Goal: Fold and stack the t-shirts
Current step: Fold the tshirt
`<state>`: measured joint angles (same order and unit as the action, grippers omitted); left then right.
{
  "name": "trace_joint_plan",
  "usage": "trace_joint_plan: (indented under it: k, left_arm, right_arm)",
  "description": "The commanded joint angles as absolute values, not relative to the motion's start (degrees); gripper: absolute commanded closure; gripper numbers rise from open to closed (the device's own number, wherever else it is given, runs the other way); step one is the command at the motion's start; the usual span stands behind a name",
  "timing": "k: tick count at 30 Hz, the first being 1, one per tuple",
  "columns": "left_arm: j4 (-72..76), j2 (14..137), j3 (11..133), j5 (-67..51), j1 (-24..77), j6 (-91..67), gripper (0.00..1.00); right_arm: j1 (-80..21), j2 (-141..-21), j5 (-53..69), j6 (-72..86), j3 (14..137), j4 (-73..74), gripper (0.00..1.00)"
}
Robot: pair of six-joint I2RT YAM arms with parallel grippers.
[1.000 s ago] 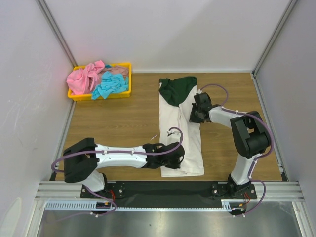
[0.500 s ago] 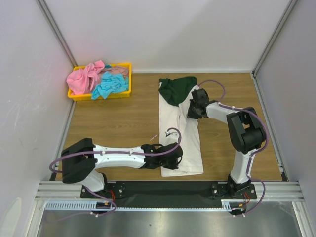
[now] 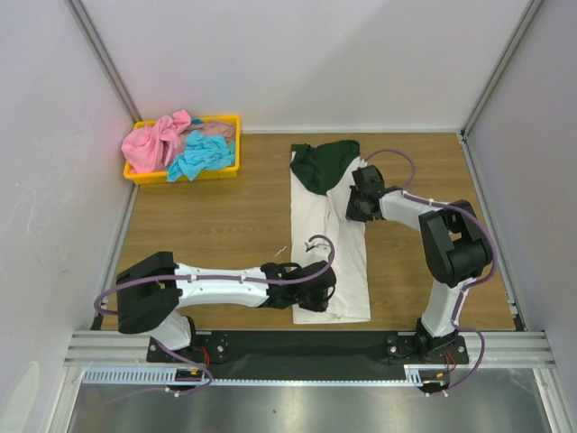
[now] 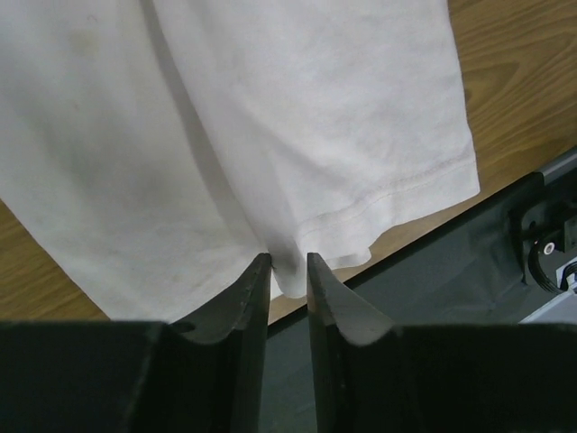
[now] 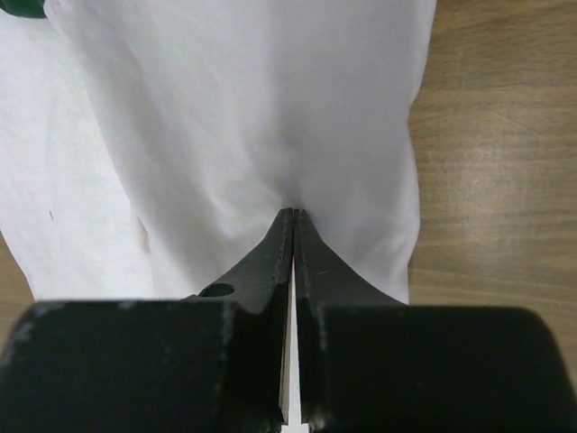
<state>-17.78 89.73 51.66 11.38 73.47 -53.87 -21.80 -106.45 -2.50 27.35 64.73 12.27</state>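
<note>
On the wooden table [image 3: 225,225], a white t-shirt [image 3: 329,244] lies folded into a long strip running from the far side to the near edge, its dark green sleeve [image 3: 325,162] bunched at the far end. In the far left corner, well apart from it, a yellow tray [image 3: 216,172] holds a crumpled pink t-shirt [image 3: 153,144] and a turquoise t-shirt [image 3: 200,158]. The left arm [image 3: 225,284] stretches low across the near side of the table, its purple cable [image 3: 317,242] looping up over the cloth. The left gripper [image 3: 315,293] sits at the shirt's near hem, just beside the black strip [image 3: 306,345] that carries the arm bases. Seen from the wrist, the left gripper [image 4: 288,262] has its jaws a narrow gap apart, with a small fold of the hem [image 4: 361,225] right at the tips and not pressed between them. The right gripper [image 3: 353,209] meets the shirt's right edge below the sleeve. From its own wrist camera, the right gripper [image 5: 294,212] has its jaws pressed together, pinching a pucker of the white cloth.
</note>
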Motion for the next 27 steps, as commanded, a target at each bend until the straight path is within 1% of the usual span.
trace_joint_plan:
  k: [1, 2, 4, 5, 7, 8, 9, 12, 14, 15, 22, 27]
  left_arm:
    - [-18.5, 89.4, 55.5, 10.8, 73.4, -51.0, 0.71]
    - [-18.4, 89.0, 55.9, 11.1, 73.0, -50.4, 0.66]
    - [-18.7, 86.6, 56.9, 11.7, 70.8, -48.3, 0.61]
    - [-18.7, 85.7, 57.2, 12.2, 69.8, -47.4, 0.54]
    - [-17.2, 82.3, 57.5, 13.2, 65.8, -44.5, 0.48]
    - [-16.1, 81.3, 57.6, 12.9, 64.2, -43.7, 0.43]
    - [-13.4, 80.7, 57.6, 10.7, 62.4, -42.7, 0.42]
    - [-9.7, 80.9, 58.4, 8.8, 55.4, -39.4, 0.41]
    - [-8.2, 83.2, 59.9, 7.8, 53.4, -37.0, 0.41]
    - [-6.4, 84.5, 60.6, 7.0, 51.9, -35.0, 0.40]
    - [-3.1, 96.8, 70.0, 7.3, 47.6, -32.3, 0.40]
    - [-2.1, 105.5, 75.7, 6.8, 46.5, -32.0, 0.44]
  right_arm:
    - [-22.1, -102.2, -4.2, 25.5, 65.4, 15.9, 1.00]
    - [-22.1, -101.4, -4.1, 25.1, 66.0, 16.3, 1.00]
    - [-22.2, -99.0, -4.0, 24.3, 66.8, 18.4, 1.00]
    - [-22.1, -98.3, -4.1, 24.0, 67.8, 19.0, 1.00]
    - [-22.1, -95.7, -4.5, 23.3, 68.6, 20.0, 0.99]
    - [-21.9, -94.9, -4.6, 23.2, 69.0, 20.0, 0.97]
    - [-21.6, -94.3, -4.3, 23.0, 69.7, 20.0, 0.96]
    - [-20.5, -93.3, -2.6, 22.9, 71.5, 19.9, 0.91]
    - [-19.7, -93.8, -1.9, 23.1, 72.2, 19.0, 0.90]
    - [-18.9, -94.0, -1.0, 23.3, 72.6, 18.5, 0.88]
    - [-15.9, -95.5, 2.2, 26.4, 71.6, 10.7, 0.86]
    - [-14.0, -97.9, 5.3, 27.3, 69.9, 3.5, 0.85]
